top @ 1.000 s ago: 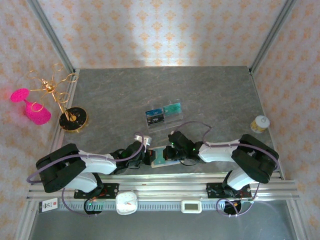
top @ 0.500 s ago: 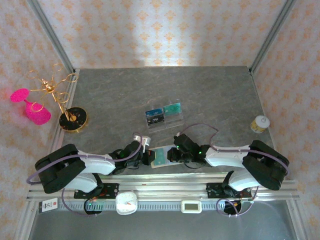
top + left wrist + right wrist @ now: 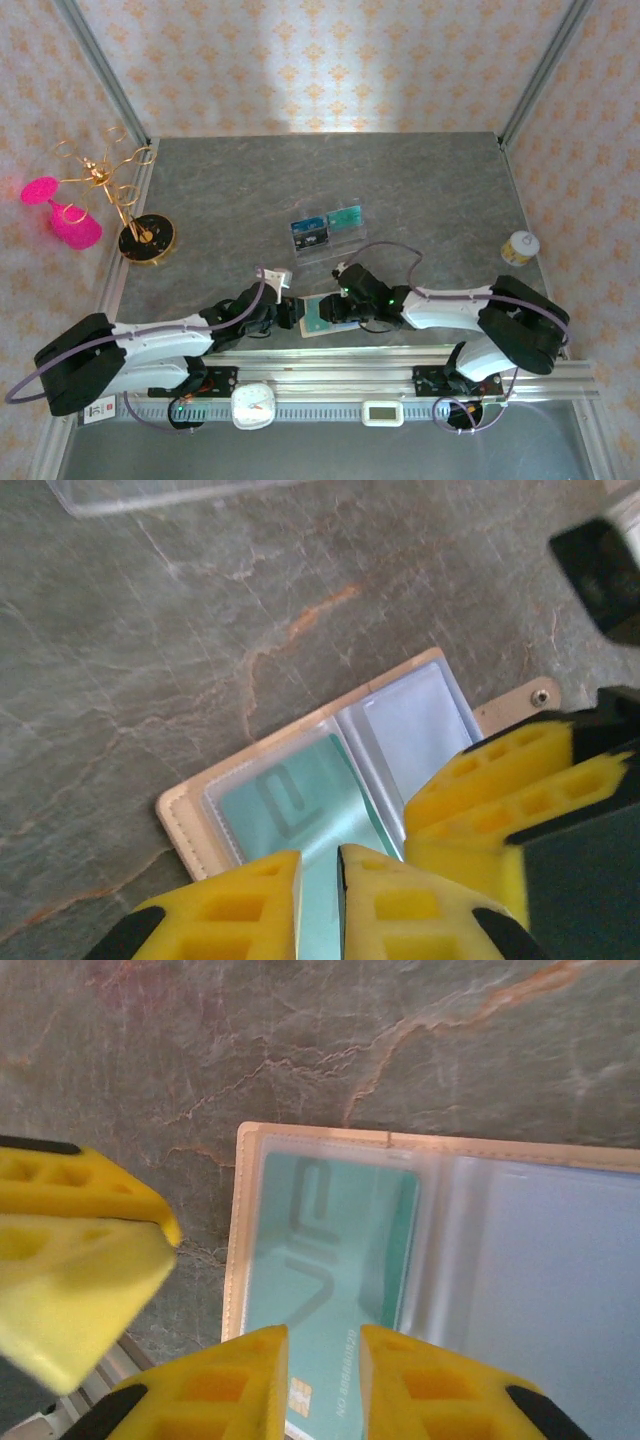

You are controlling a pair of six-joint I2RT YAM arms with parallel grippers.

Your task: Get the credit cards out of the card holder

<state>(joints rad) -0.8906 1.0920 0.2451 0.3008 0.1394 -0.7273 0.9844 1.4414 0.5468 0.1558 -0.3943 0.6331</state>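
Near end of teal card (image 3: 330,1250) hidden behind right claw (image 3: 323,1345); card holder (image 3: 540,1260) cut by right wrist view's edge

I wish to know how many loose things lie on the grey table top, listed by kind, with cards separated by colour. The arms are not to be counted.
Card holder: 1
Teal cards: 2
Dark blue card: 1
Black card: 1
Clear tray: 1
Gold wire stand: 1
Small jar: 1
Total: 8 (whether the pale slot holds a card is unclear)
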